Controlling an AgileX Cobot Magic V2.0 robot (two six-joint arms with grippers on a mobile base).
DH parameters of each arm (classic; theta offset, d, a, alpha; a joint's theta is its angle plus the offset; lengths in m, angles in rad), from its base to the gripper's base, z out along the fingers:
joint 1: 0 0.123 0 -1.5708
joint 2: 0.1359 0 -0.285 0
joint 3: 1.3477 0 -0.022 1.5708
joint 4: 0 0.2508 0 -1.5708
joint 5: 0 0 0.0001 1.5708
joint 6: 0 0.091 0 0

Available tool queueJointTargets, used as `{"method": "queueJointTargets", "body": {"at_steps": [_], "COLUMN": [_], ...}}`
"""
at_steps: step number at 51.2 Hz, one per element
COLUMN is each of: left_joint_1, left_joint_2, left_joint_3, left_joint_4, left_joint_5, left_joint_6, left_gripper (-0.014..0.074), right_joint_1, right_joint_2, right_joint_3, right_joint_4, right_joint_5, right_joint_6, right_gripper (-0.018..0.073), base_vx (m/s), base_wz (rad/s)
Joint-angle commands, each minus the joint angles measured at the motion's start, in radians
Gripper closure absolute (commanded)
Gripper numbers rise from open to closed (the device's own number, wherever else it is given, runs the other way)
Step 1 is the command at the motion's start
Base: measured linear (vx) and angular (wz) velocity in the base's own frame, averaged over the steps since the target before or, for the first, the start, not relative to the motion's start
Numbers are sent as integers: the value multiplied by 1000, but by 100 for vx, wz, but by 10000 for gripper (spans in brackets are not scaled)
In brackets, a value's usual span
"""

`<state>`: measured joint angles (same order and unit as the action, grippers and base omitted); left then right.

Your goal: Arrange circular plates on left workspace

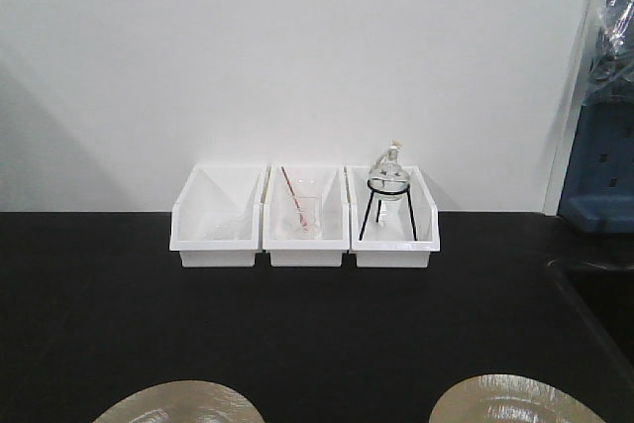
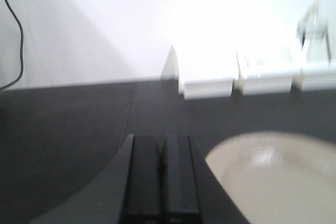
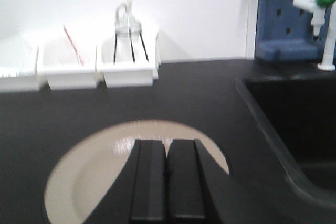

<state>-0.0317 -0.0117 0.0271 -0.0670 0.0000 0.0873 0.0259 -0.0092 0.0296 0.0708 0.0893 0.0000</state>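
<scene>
While the left plate (image 1: 180,404) and the right plate (image 1: 507,400) lie flat on the black countertop (image 1: 307,329), both are well in front of the white bins (image 1: 305,233), the first before the left-hand bin, the second past the right-hand one. On the bins' near side, the left gripper (image 2: 162,145) and the right gripper (image 3: 167,150) each press their fingers together, holding nothing.

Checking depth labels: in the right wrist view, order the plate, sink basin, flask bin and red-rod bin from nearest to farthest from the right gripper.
From the right gripper:
1. Plate, directly beneath it.
2. Sink basin, to the right.
3. Flask bin, far back, left of centre.
4. Red-rod bin, beside it, further left.
</scene>
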Motion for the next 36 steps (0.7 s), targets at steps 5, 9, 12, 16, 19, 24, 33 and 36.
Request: {"method": "queueJointTargets", "body": {"at_steps": [5,9,12,16,19,24,33,36], "left_joint_1": [-7,-7,-7,-7,-7,-7,-7,-7], "left_joint_2": [-14,4,35,107,176,344,680,784], "left_joint_3": [-78,-154,-209,-290,-344,-448,-615,-663], "left_joint_4": [-166,-172,-171,-169,-174,-217,-402,-506], "left_joint_5": [-189,-99,-42,16,40,94,287,363], "left_joint_6": [-179,-183,-177,-167,-168,-188,-119,-13], "left_gripper": [596,596,596,596,596,596,596,596], "right_joint_1": [-3,-3,-3,-3,-3,-3,-3,-3], "right_joint_2": [-10,12,51,126,197,372,735,857], "right_joint_3": [-61,-131,-194,-279,-342,-460,-666,-718], "right_joint_4": [165,222,229,224,225,256,358,438], "right_joint_5": [-211,-167,-131,-80,-44,64,317,408], "right_joint_6": [117,126,119,103,100,100,29,-70], "right_gripper": [563,563,563,563,563,563,563,563], "base_vx": [0,0,0,0,0,0,0,0], "base_wz": [0,0,0,0,0,0,0,0]}}
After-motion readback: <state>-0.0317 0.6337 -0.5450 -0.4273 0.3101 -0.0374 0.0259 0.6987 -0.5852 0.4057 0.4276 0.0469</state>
